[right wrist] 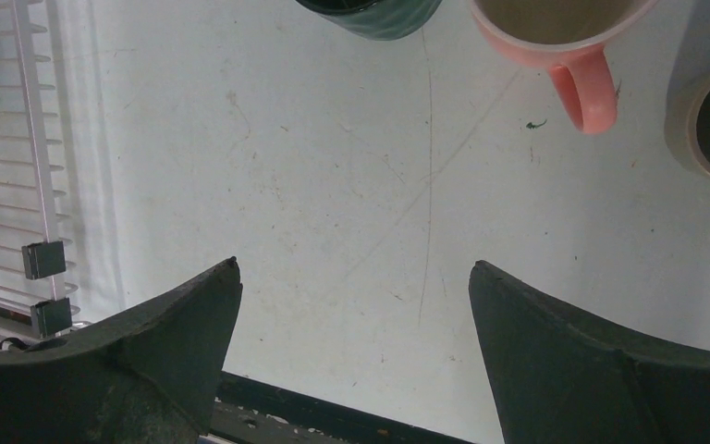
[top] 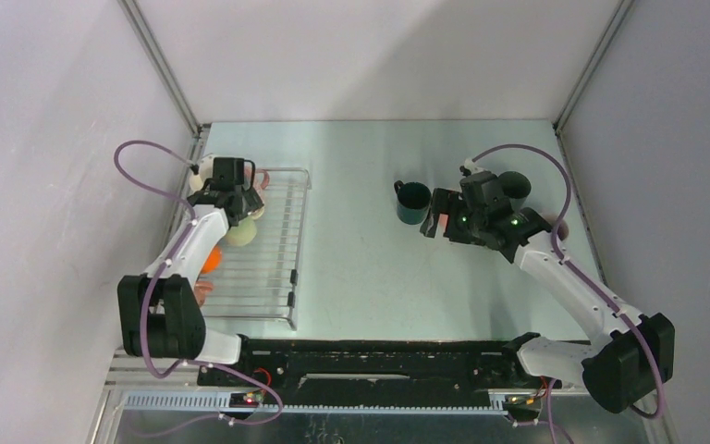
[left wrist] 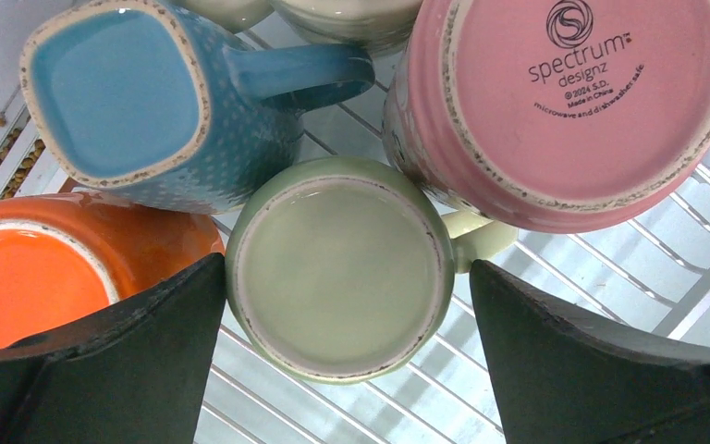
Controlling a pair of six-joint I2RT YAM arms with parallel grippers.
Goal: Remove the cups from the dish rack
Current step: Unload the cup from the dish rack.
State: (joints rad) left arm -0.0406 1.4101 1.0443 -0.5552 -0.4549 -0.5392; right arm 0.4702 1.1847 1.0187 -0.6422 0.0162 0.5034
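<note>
1. The pale grey-green tabletop (top: 361,277) is filling the floor of a booth. Lilac-grey wall panels (top: 46,111) are closing it in on three sides, and aluminium corner posts (top: 162,65) are slanting up at the back.
2. Seen from the right wrist, the surface is showing fine scratches (right wrist: 428,185) and small dark specks.
3. A black rail (top: 379,356) is running along the near edge between the arm bases.
4. The silvery wire dish rack (top: 277,259) is lying flat on the left side of the table, close to the left wall.
5. The left claw (left wrist: 344,266) is hanging over the rack, released and spread wide. Its fingers are straddling a pale green round mug (left wrist: 333,314) that is sitting base-up; contact cannot be told.
6. Crowding around that mug on the rods are a light blue square-bodied mug (left wrist: 139,102), a pink ribbed mug (left wrist: 564,102) and an orange mug (left wrist: 46,268), all base-up.
7. The right claw (right wrist: 353,266) is hovering over bare table on the right side, released and grasping nothing.
8. A dark teal mug (top: 413,202) and a salmon-pink mug (right wrist: 564,37) are standing upright on the table beyond it, well apart from the rack.
</note>
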